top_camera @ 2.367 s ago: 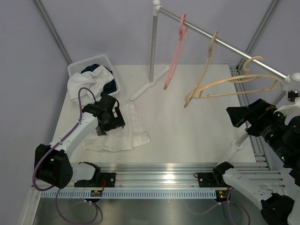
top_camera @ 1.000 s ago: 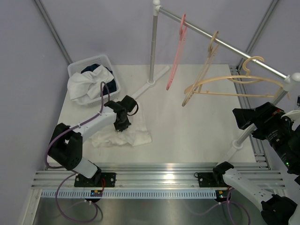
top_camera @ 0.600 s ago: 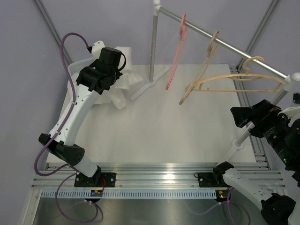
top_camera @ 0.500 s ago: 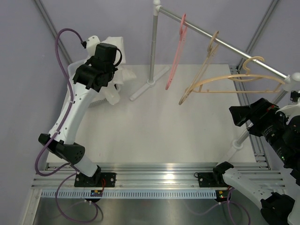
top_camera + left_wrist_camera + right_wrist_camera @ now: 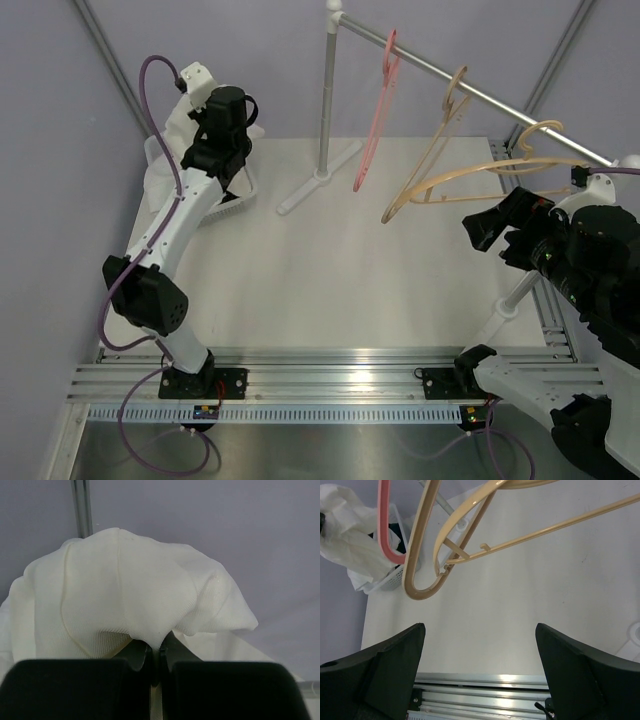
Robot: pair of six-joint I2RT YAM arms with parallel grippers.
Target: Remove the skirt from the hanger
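Your left pincer [image 5: 155, 652] is clamped tight on the white ribbed-knit skirt [image 5: 125, 580]. In the left wrist view the cloth bunches up from the closed fingertips toward 12 o'clock and spills out toward 9 and 3 o'clock in soft folds, with 1 seam line curving down its left side.

From the top camera, that arm is raised over the table's 10 o'clock corner, above the white plastic laundry basket [image 5: 232, 205]. The arm hides most of the skirt there.

Your right pincer [image 5: 480, 630] stands spread wide, gripping nothing, at the table's 3 o'clock side. The curved end of a beige plastic hanger [image 5: 427, 555] sits toward its 11 o'clock.

That hanger, a 2nd beige one and the pink plastic hanger [image 5: 375, 110] hang bare on the metal rail [image 5: 480, 95].

For room, the purple wall [image 5: 225, 530] and a grey frame post [image 5: 82, 507] stand close behind the skirt. The white tabletop [image 5: 350, 280] gives open room at its middle, from the rack's foot at 12 o'clock to the aluminium base rail [image 5: 340, 375] at 6 o'clock.
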